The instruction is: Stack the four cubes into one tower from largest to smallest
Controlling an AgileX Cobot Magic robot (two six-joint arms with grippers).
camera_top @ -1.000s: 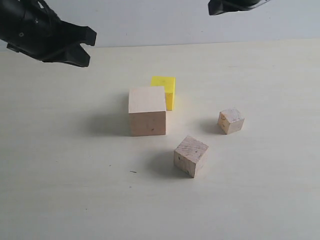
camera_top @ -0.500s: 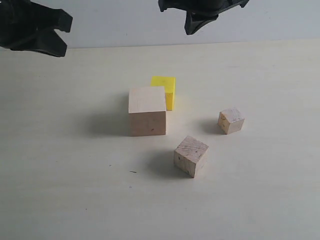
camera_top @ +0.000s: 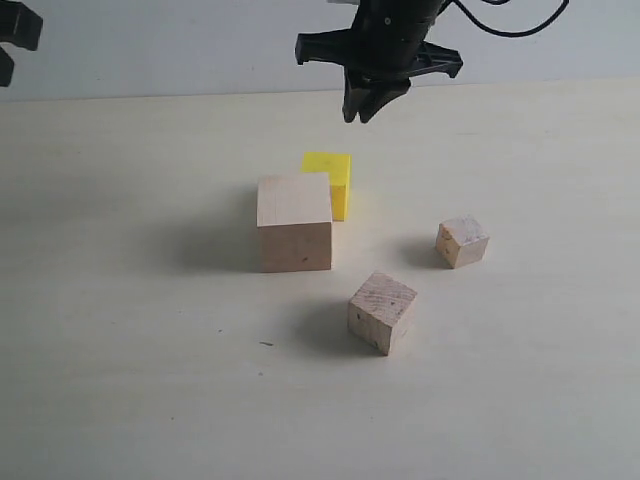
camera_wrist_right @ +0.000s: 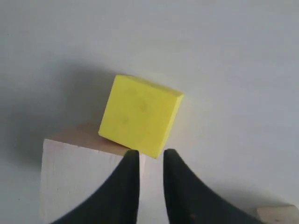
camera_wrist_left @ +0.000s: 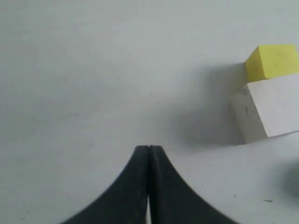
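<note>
All four cubes rest apart on the table, none stacked. The large pale wood cube (camera_top: 294,221) stands in the middle with the yellow cube (camera_top: 329,181) touching its far right corner. The medium wood cube (camera_top: 382,312) sits nearer the front, the small wood cube (camera_top: 461,241) to the right. My right gripper (camera_top: 363,113) hangs above and just behind the yellow cube (camera_wrist_right: 140,115), its jaws slightly open with nothing between them (camera_wrist_right: 151,153). My left gripper (camera_wrist_left: 149,148) is shut and empty, far off at the upper left edge (camera_top: 12,40).
The pale table top (camera_top: 120,330) ends at a grey wall (camera_top: 200,40) at the back. A cable (camera_top: 520,25) trails from the right arm.
The right gripper has swung in from the upper right to above the yellow cube and its jaws have parted a little. The left arm has pulled back toward the upper left corner.
</note>
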